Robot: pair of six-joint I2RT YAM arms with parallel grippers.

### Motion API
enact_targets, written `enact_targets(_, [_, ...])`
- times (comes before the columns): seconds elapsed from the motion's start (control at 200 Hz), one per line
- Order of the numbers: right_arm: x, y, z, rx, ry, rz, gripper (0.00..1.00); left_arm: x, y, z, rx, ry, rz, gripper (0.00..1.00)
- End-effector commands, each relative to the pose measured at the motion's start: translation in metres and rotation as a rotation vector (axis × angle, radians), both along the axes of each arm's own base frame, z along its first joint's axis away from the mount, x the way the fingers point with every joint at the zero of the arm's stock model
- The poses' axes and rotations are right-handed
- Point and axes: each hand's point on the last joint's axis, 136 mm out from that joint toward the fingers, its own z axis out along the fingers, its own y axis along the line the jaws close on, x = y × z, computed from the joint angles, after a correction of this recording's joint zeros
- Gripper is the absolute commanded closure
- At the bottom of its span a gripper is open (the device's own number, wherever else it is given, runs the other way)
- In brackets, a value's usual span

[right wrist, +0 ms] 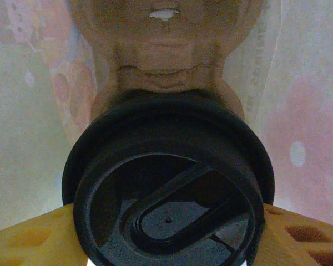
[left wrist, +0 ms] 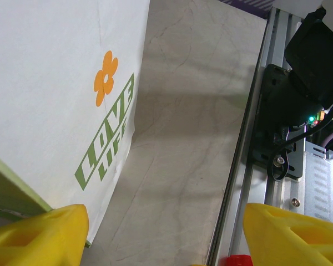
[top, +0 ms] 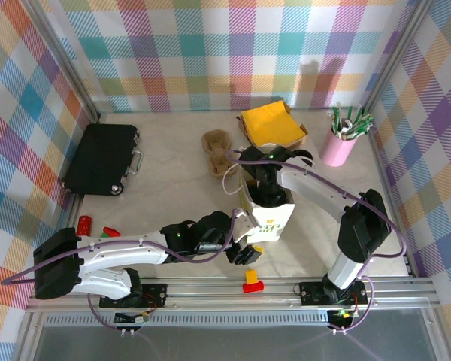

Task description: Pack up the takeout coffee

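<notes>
Black-lidded, the takeout coffee (right wrist: pixel 166 205) sits inside the white bag (top: pixel 270 219), pinched between the right fingers (right wrist: pixel 33 235). The left fingers (left wrist: pixel 39 230) gape empty at the bag's seven o'clock — unbraced, that bag could tip on release, or the drink land askew on the pulp carrier (right wrist: pixel 166 72) and spill.

takeout coffee (right wrist: pixel 166 205): black plastic lid on, oval recess on top, lid facing the right wrist cam, cup body hidden under it. sits down inside the white paper bag (right wrist: pixel 22 138), brown pulp carrier (right wrist: pixel 166 55) just behind it.
</notes>
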Motion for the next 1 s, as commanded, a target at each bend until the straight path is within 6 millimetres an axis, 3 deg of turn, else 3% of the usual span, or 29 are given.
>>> enact_targets(0.0, [-0.015,-0.006,-0.031,-0.06,0.103,0.011,0.54,0.002,-0.004,0.008,-0.016,-0.022,-0.001,0.27])
enact_targets(0.995, [-0.018,-0.006,-0.046,-0.076,0.125,0.018,0.54,0.002,-0.001,0.02,-0.037,-0.04,0.004,0.27])
